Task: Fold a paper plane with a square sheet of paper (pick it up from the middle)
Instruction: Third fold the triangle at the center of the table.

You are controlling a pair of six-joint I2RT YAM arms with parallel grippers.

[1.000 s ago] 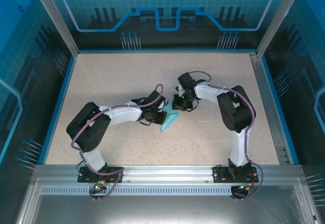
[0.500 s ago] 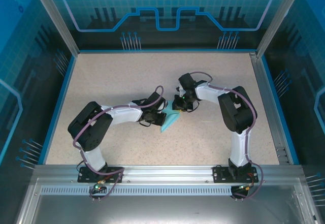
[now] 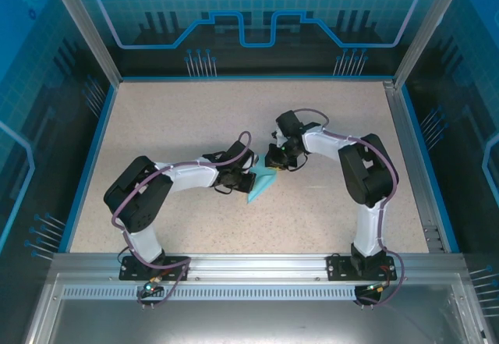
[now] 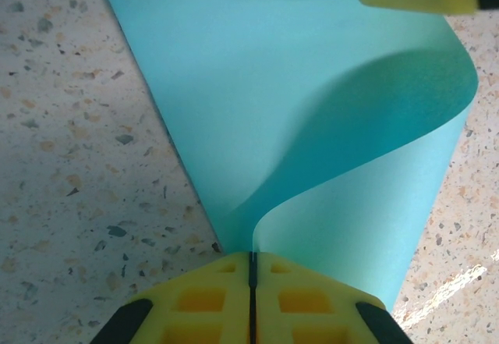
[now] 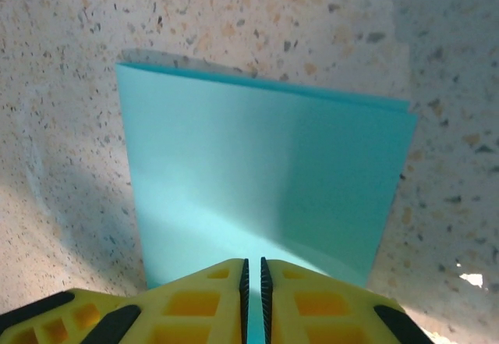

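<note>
Paper sheet (image 3: 261, 182) — speckled beige table (image 3: 179, 125), blue walls (image 3: 249, 16).

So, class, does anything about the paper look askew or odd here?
Yes: the turquoise sheet of paper is not flat. Pinched in the left fingers, it bows up in a loose curved loop rather than a crisp fold.

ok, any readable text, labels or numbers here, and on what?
None readable.
The turquoise paper sheet: plain, no print.
Yellow pads of the left gripper and right gripper: no markings.
Blue back wall: gear and line graphics, no words.
</note>
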